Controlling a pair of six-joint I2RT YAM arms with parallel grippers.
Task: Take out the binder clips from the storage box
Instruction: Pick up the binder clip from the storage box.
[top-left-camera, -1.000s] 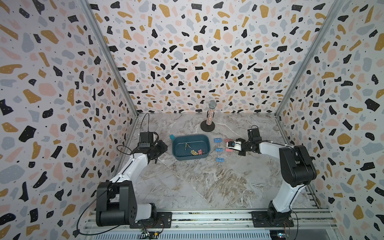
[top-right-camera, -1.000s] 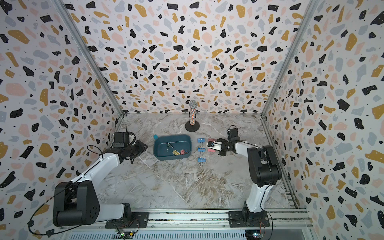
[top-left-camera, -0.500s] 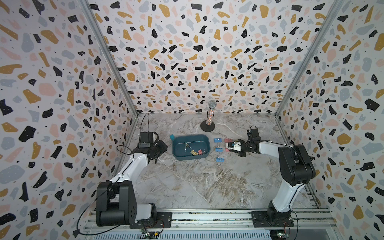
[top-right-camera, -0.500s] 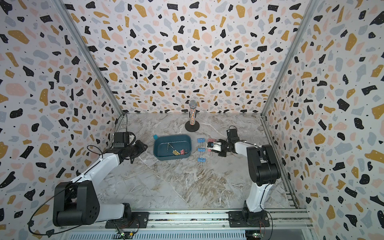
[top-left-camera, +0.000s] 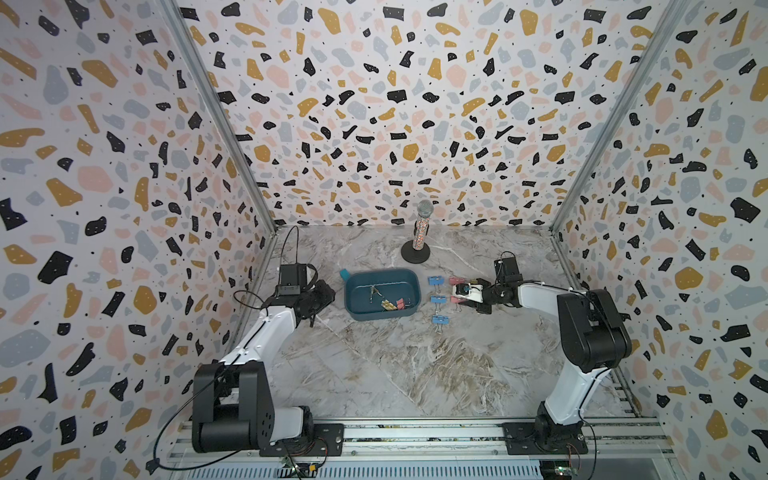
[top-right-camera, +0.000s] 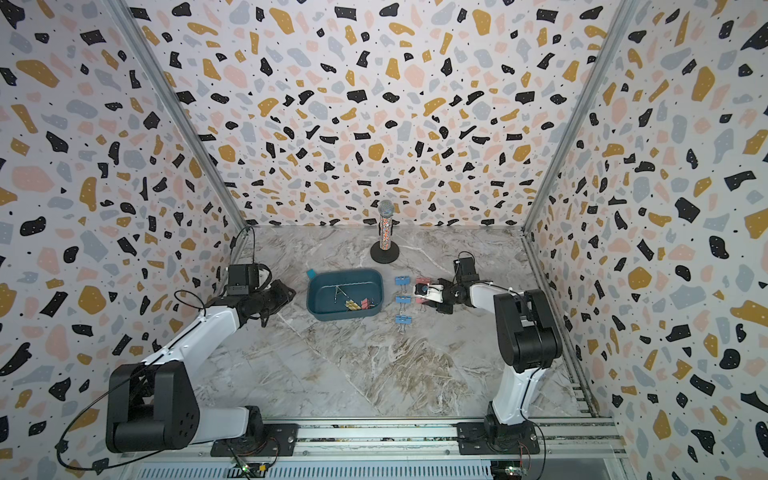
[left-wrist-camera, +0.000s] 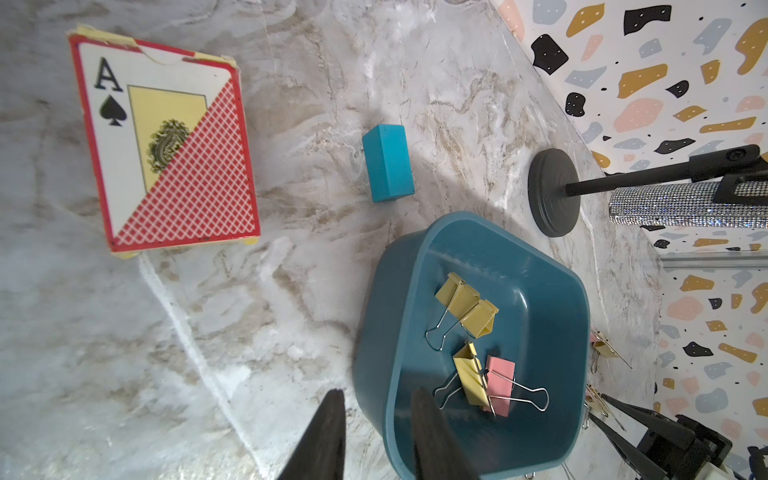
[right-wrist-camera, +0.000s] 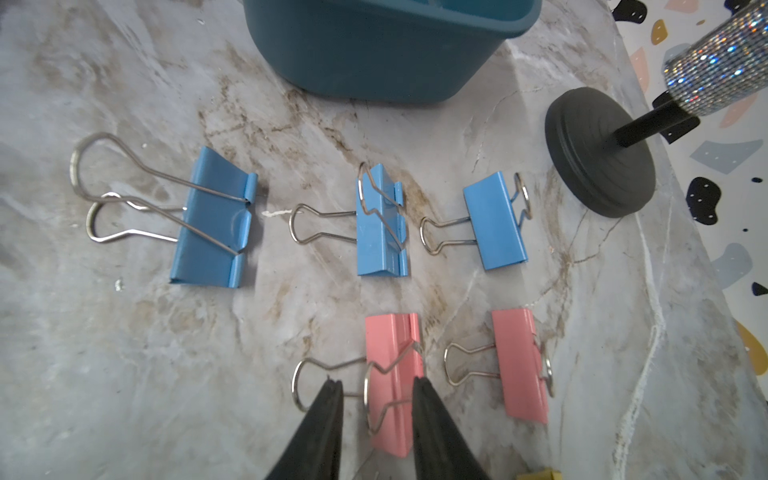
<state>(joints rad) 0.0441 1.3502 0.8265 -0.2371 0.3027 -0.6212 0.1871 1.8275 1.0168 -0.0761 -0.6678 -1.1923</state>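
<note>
The dark teal storage box (top-left-camera: 382, 314) stands mid-table. Inside it lie yellow binder clips (left-wrist-camera: 467, 376) and a pink one (left-wrist-camera: 500, 384). My left gripper (left-wrist-camera: 376, 399) hangs part open above the table near the box's left end, holding nothing. Right of the box, three blue clips (right-wrist-camera: 380, 224) lie in a row on the marble, with two pink clips (right-wrist-camera: 519, 361) beside them. My right gripper (right-wrist-camera: 376, 386) stands open just over the nearer pink clip (right-wrist-camera: 392, 353), which rests on the table between its fingers (right-wrist-camera: 324, 419).
A sparkly microphone on a black round stand (top-left-camera: 417, 245) stands behind the box. A small teal block (left-wrist-camera: 388, 162) and a red playing-card pack (left-wrist-camera: 166, 141) lie on the left side. A yellow clip (left-wrist-camera: 600, 347) lies on the table outside the box.
My right gripper has opened over the pink clip, which still lies on the table. The left arm and the box have not moved.
</note>
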